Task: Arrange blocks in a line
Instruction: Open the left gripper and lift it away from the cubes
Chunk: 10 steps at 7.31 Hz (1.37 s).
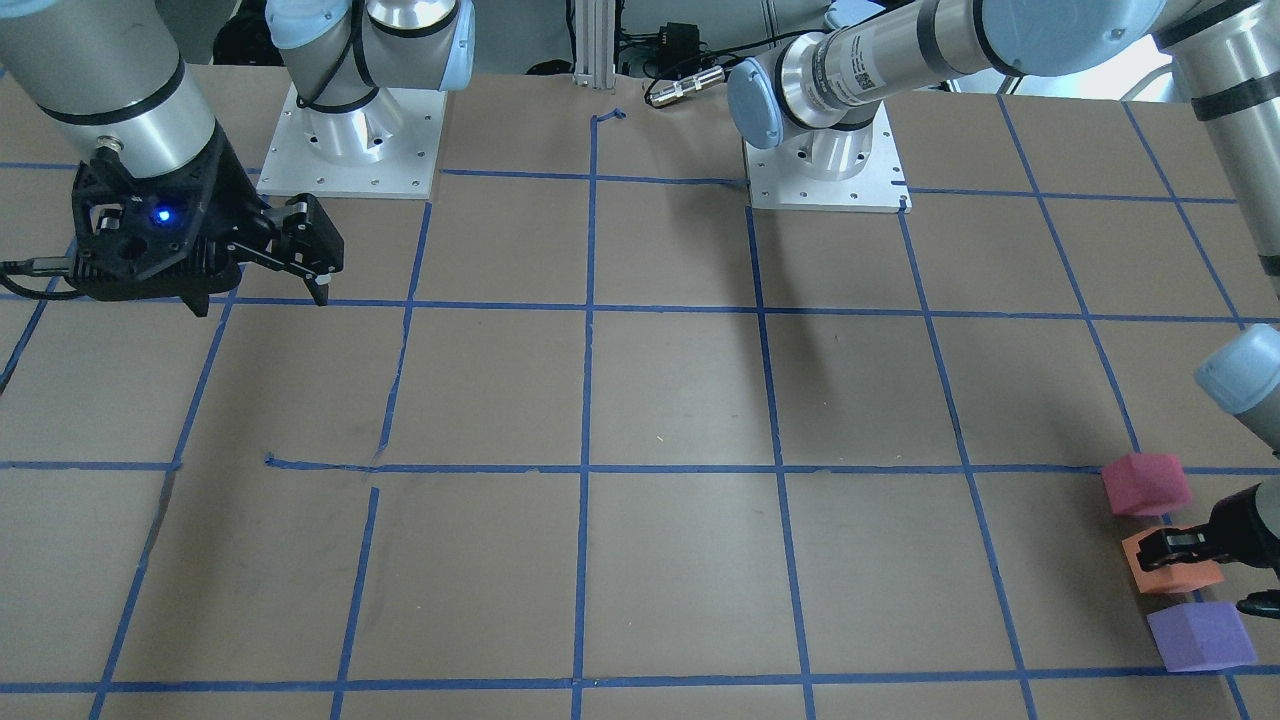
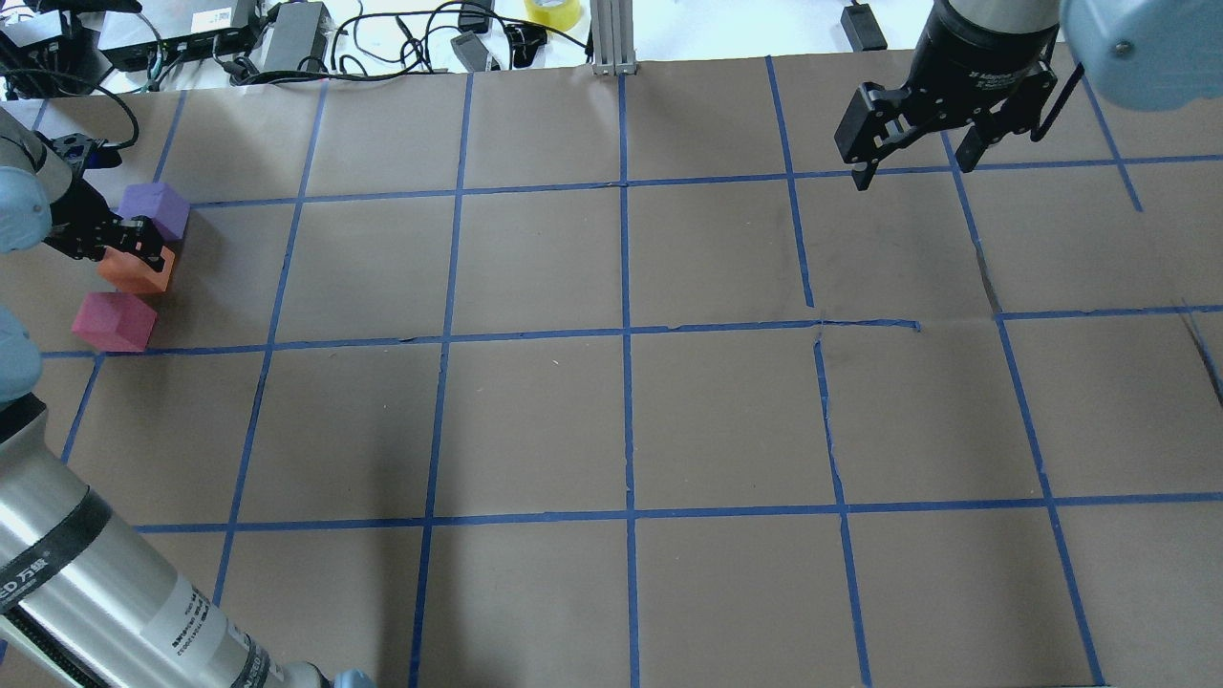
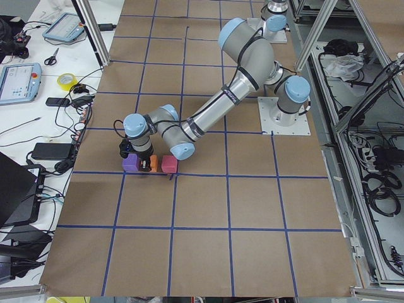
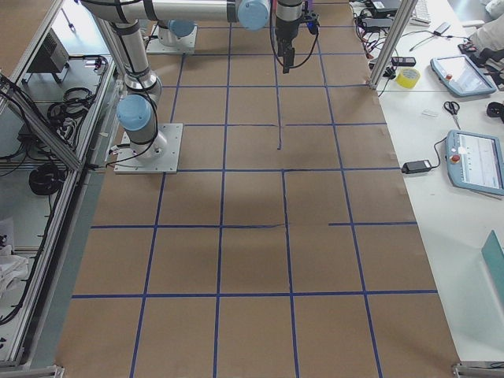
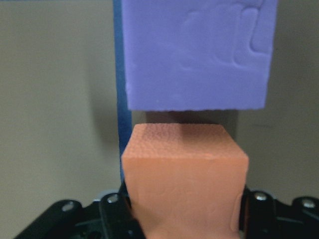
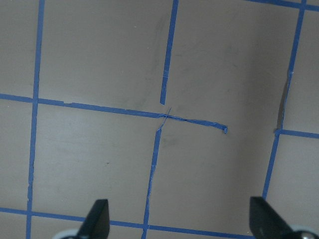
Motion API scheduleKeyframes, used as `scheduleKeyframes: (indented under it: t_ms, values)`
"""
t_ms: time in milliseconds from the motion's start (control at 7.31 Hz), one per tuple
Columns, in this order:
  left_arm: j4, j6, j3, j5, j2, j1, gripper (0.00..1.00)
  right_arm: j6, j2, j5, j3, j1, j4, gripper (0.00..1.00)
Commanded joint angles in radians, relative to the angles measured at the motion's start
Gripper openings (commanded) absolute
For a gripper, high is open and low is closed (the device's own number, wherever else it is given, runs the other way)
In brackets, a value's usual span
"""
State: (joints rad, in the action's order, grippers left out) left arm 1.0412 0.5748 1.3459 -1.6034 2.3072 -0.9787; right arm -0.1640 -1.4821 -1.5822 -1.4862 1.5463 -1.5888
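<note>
Three foam blocks stand in a short row near the table's left end: purple [image 2: 155,208], orange [image 2: 134,274] and red-pink [image 2: 113,322]. They also show in the front view as purple [image 1: 1200,637], orange [image 1: 1175,577] and red-pink [image 1: 1146,484]. My left gripper [image 2: 141,244] is opening around the orange block, low at the table. In the left wrist view the orange block [image 5: 184,169] sits between the fingers, with the purple block [image 5: 199,55] just beyond it across a small gap. My right gripper [image 2: 912,172] is open and empty, hovering far off over the table's right rear.
The brown table top [image 2: 621,420] carries a grid of blue tape lines. Cables, power bricks and a yellow tape roll [image 2: 552,11] lie beyond the far edge. The two arm bases [image 1: 350,150] stand at the robot's side.
</note>
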Motion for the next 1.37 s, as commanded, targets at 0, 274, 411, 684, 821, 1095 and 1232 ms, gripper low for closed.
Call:
scheduleKeyframes:
  t_ms: [0, 274, 411, 684, 821, 1095, 1232]
  values:
    - [0.000, 0.000, 0.006, -0.001, -0.006, 0.000, 1.00, 0.000, 0.000, -0.001, 0.000, 0.000, 0.000, 1.00]
    - [0.016, -0.001, 0.012, -0.004, -0.049, 0.000, 1.00, -0.002, 0.000, -0.001, 0.001, 0.000, 0.000, 1.00]
    - [0.043, -0.003, 0.012, -0.004, -0.086, -0.009, 1.00, -0.002, 0.000, -0.001, 0.001, 0.000, 0.000, 1.00]
    - [0.205, -0.012, 0.006, -0.012, -0.214, -0.023, 1.00, -0.002, 0.000, -0.001, 0.001, 0.000, 0.000, 1.00]
    - [0.271, -0.010, 0.007, -0.010, -0.286, -0.023, 1.00, 0.000, 0.000, 0.001, 0.001, -0.002, -0.002, 1.00]
    - [0.391, -0.047, 0.018, -0.004, -0.415, -0.085, 1.00, 0.000, 0.000, 0.001, 0.001, 0.000, -0.002, 1.00]
    - [0.451, -0.120, 0.015, -0.003, -0.481, -0.131, 1.00, -0.002, 0.000, -0.001, 0.001, -0.003, 0.000, 1.00]
